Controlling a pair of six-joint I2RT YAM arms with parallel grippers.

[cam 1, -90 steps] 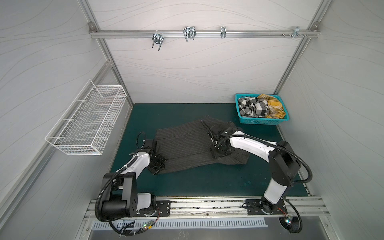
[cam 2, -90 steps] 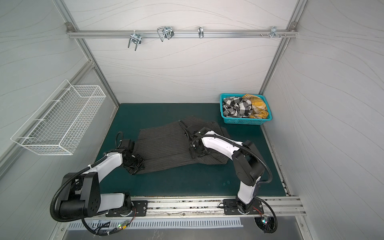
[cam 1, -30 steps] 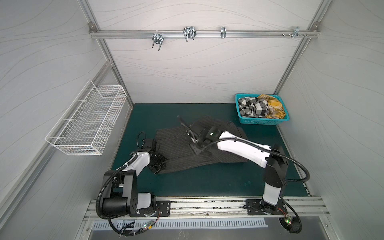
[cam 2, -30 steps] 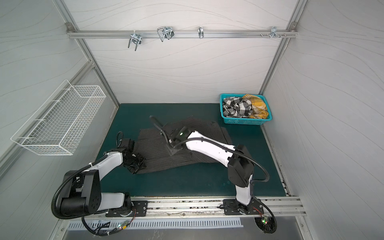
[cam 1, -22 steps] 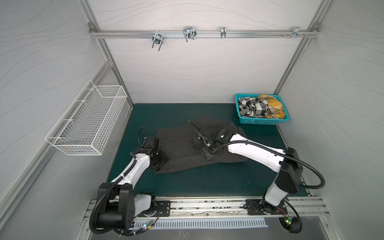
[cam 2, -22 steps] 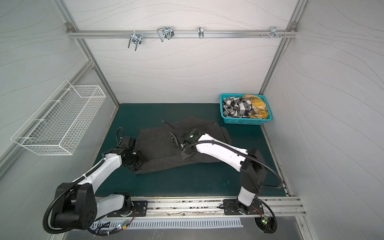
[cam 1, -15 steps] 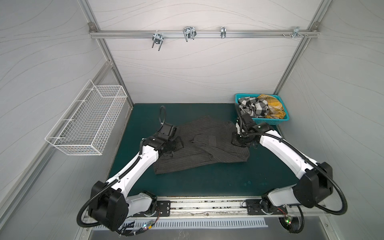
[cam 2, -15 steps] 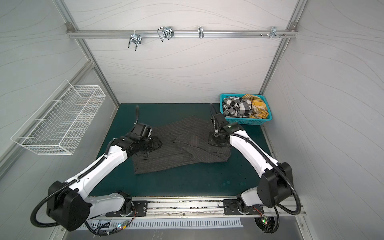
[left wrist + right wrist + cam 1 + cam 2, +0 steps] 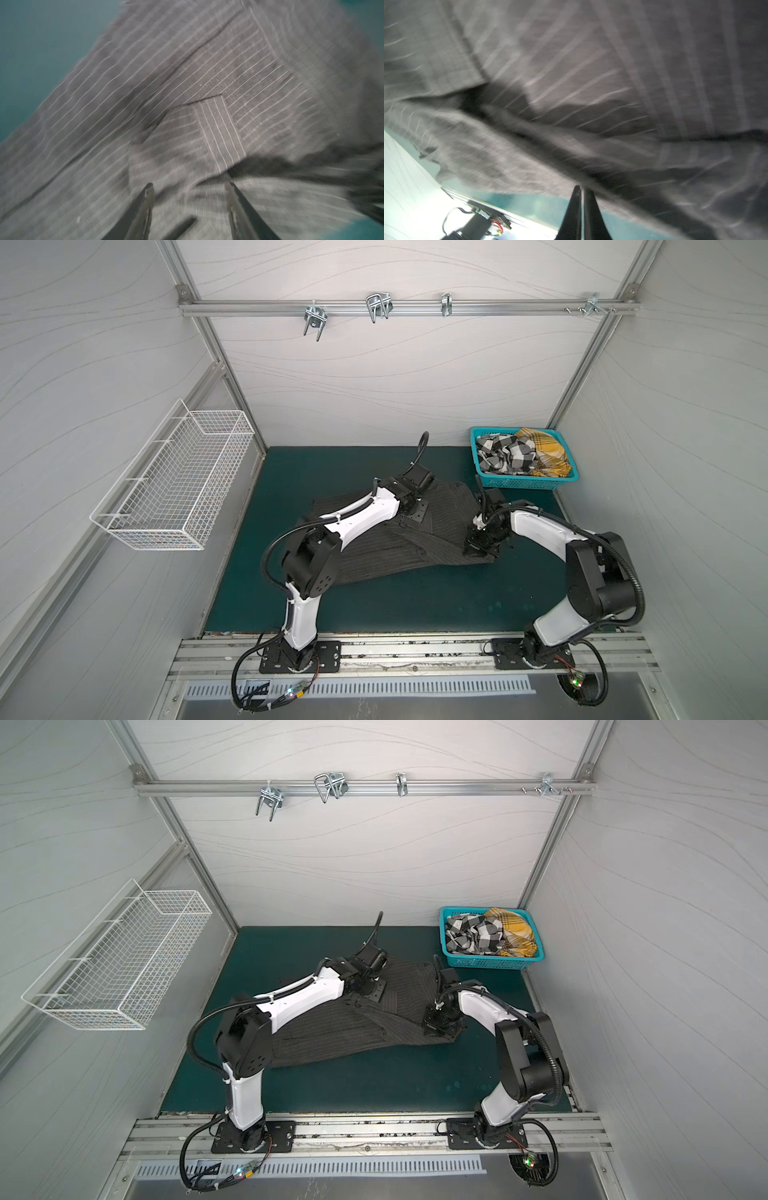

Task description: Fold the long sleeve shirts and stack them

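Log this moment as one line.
stage: folding striped shirt | left end effector: open over shirt | right end effector: shut at shirt edge | basket: checked shirt, yellow shirt

Left arm [image 9: 357, 516] stretched forward, left claw [image 9: 189, 184] jaws apart; right arm [image 9: 540, 531] bent inward, right claw [image 9: 581, 188] pinched closed.

Lab test cell, white panel walls [image 9: 374, 377], aluminium rail [image 9: 415, 308], green mat [image 9: 415, 601]

Both top views are evenly lit and sharp; both wrist views show heavy motion blur.
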